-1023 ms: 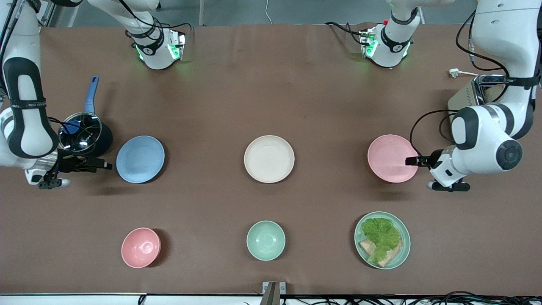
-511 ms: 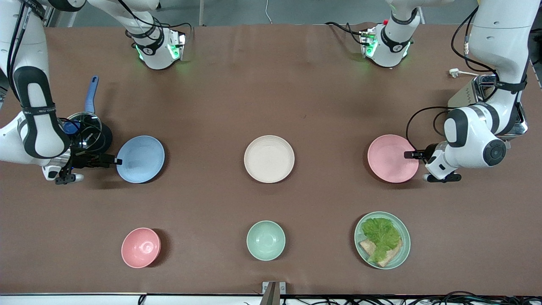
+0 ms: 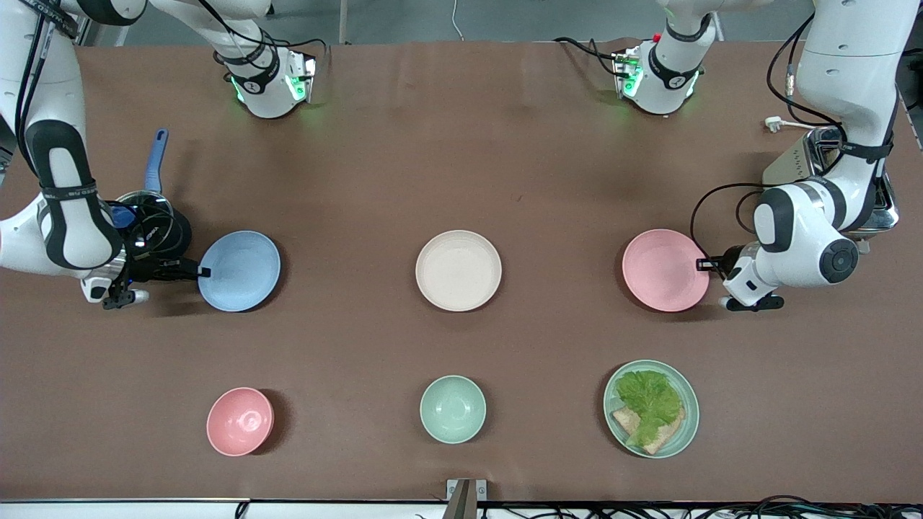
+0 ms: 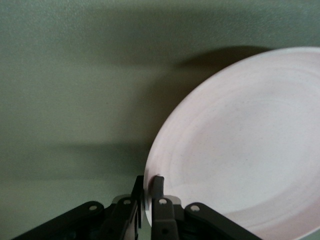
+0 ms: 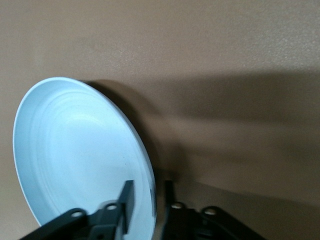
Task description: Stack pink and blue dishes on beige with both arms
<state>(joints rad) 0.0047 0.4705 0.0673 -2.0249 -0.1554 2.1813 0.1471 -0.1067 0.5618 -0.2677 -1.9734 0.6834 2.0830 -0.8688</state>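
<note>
Lettuce, bread (image 3: 649,418) on green plate (image 3: 689,432)

We count three shallow round matte plates of equal size on the table: one pale pink plate (image 3: 665,269), one light blue plate (image 3: 239,270) and one cream-beige plate (image 3: 458,270). We count a fourth plate, mint-green (image 3: 687,425), carrying lettuce and bread. We see two smaller, deeper bowls: one pink bowl (image 3: 240,421) and one mint-green bowl (image 3: 453,409). We count one dark pot with a glass lid (image 3: 148,227), one metal toaster (image 3: 807,155), and two white jointed robot arms, each ending in one black gripper.
</note>
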